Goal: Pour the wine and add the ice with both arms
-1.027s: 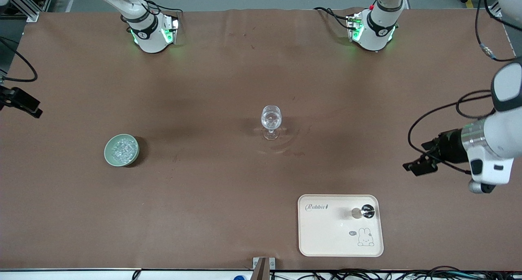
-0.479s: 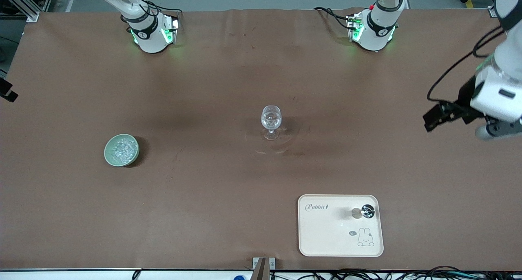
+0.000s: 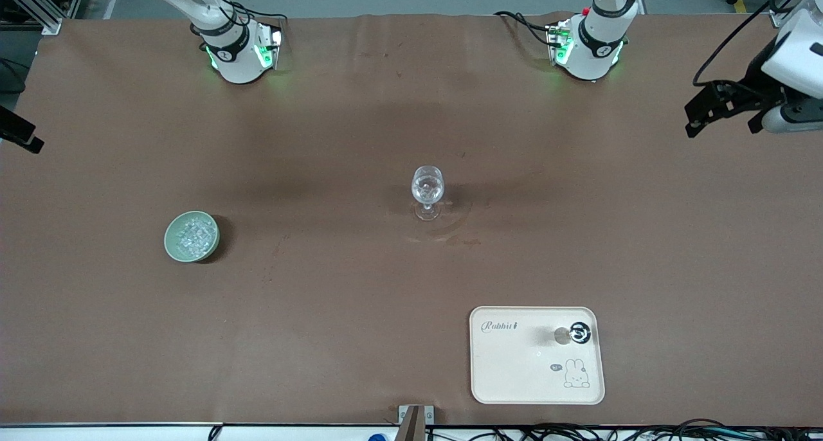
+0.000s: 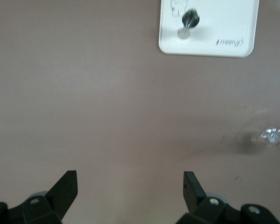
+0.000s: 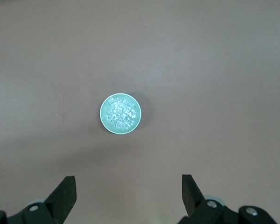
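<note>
1. The wine glass (image 3: 427,190) stands upright in the middle of the worktop (image 3: 334,312). It looks clear, and we cannot tell whether it holds liquid or ice.
2. The green bowl (image 3: 191,236) of ice sits toward the right arm's end, a little nearer the front camera than the glass. A small metallic stemmed cup stands upright on the cream tray (image 3: 514,370), close to the front camera and toward the left arm's end.
3. The left pincer (image 4: 130,179) hangs high over the left arm's end of the worktop with its fingers wide apart and nothing between them. Its wrist view shows the tray and the glass well below.
4. The right pincer (image 5: 129,184) is likewise spread and carries nothing. It is high over the right arm's end, with the bowl in its wrist view.
5. This layout fits two stages. Either the stemmed cup and ice are waiting to be fetched, or the cup is back on its tray after the glass was served.
6. In either case, we judge that good handling means two things:
   - Both arms hold well above the slender, easily tipped glass.
   - Any sideways travel passes clear of the glass and the stemmed cup.
</note>
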Controlling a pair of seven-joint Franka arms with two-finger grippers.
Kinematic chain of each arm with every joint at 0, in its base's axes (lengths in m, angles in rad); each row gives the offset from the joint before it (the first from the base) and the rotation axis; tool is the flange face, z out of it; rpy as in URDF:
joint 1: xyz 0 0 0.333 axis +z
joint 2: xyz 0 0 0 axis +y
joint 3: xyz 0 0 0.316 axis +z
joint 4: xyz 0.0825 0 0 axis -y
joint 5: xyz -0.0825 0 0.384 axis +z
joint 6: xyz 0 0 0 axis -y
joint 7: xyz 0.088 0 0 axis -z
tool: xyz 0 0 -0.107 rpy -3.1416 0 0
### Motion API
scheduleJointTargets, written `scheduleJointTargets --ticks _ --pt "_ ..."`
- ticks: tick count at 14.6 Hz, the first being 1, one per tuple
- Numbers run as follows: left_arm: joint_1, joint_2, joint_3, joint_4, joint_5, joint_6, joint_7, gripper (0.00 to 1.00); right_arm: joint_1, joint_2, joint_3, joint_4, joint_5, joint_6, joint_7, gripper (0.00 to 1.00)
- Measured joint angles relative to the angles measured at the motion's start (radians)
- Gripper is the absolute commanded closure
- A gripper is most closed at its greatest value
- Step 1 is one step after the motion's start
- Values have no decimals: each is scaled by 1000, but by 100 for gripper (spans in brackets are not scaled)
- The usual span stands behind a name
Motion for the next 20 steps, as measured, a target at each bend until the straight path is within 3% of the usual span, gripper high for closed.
scheduleJointTargets --ticks 4,13,17,20 --pt "-14 -63 0 -76 0 7 6 0 0 -2 0 -8 0 8 -29 0" --pt "-11 -25 12 -22 0 10 27 0 0 -2 4 -9 11 64 -29 0" --pt "-10 -7 14 -16 0 9 27 0 -65 -2 98 -13 12 57 -29 0" --pt "-8 0 16 -16 0 9 27 0 -72 -2 118 -16 12 56 -29 0"
